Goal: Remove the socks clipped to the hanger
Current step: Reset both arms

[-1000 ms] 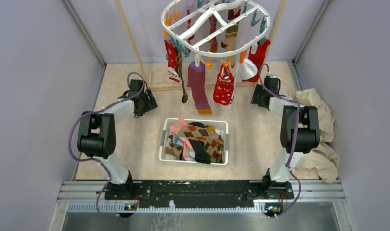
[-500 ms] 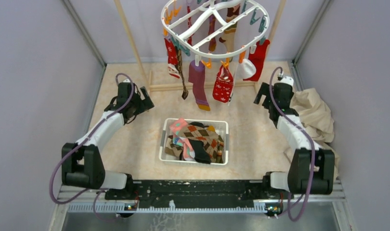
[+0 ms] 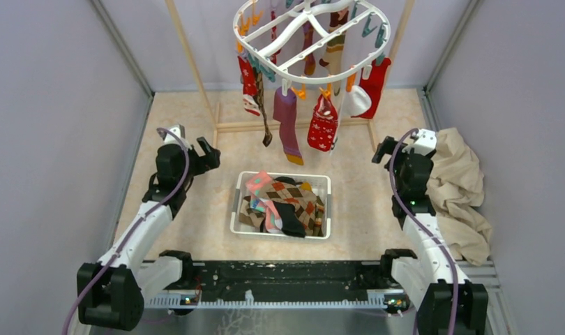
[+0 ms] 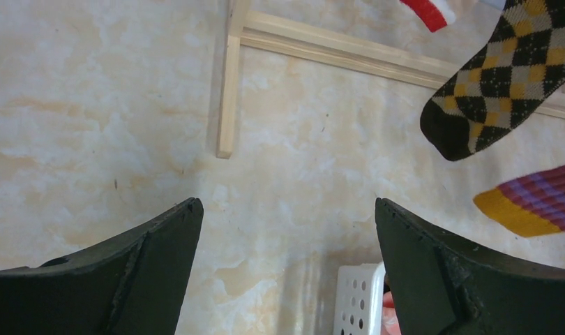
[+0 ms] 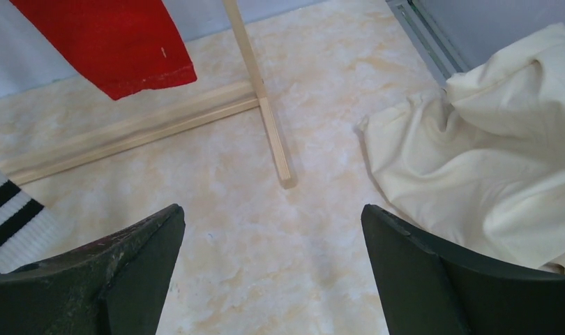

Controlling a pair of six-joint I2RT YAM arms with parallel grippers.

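Two white robot arms are stretching forward well above the marbled beige tabletop (image 3: 356,202). The left gripper (image 3: 207,153) and right gripper (image 3: 383,149) are both gaping wide, holding nothing. Colourful patterned fabric socks (image 3: 323,124) are hanging clipped to the white plastic oval hanger (image 3: 304,17), beyond a white slotted basket (image 3: 235,209).

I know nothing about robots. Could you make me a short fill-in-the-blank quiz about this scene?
1. The white basket holds a pile of ____.
2. The purple sock hangs clipped to the white oval ____.
3. Both the left gripper and the right gripper are ____ and empty.
4. The crumpled cream cloth lies on the robot's ____ side.
Missing words: socks, hanger, open, right.
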